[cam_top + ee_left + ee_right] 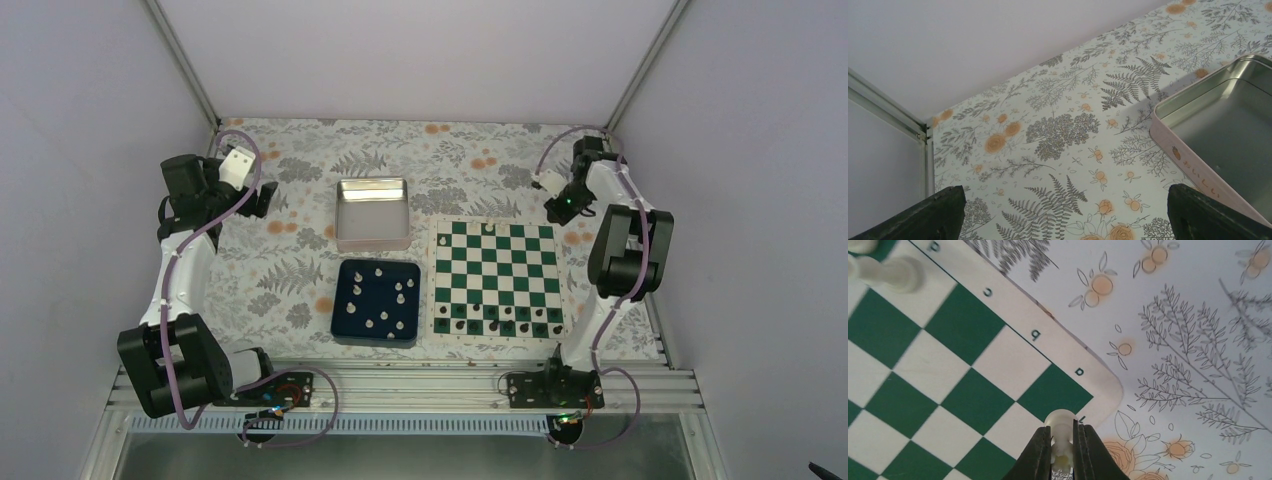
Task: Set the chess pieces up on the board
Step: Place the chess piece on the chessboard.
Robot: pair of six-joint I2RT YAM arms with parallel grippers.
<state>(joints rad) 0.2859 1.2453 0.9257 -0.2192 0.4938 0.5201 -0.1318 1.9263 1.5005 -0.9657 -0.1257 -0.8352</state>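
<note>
Chess set-up, far right corner: the right gripper (1062, 440) pinches a white piece (1060, 421) between its fingertips, poised over the lettered edge of the board (973, 400), just where the last green square meets the pale border. The left gripper (1064, 210) hangs with its fingers (933, 215) spread wide and nothing between them, beside the metal tin (1198, 180). Most of the white pieces (400, 297) lie in the dark blue tray (376, 340) left of the board, while other white pieces stand on the far rank and black pieces (500, 318) line the near ranks. The likely trouble is placement: the held figure sits so close to the border that a release here may leave it straddling the line or off its square, and a tall, narrow figure let go at a tilt may topple. Its base is hidden behind the fingertips, so whether it touches the board cannot be told, nor which figure it is. The upper left of the right wrist view is blurred, and from above the pieces are too small to identify.
</note>
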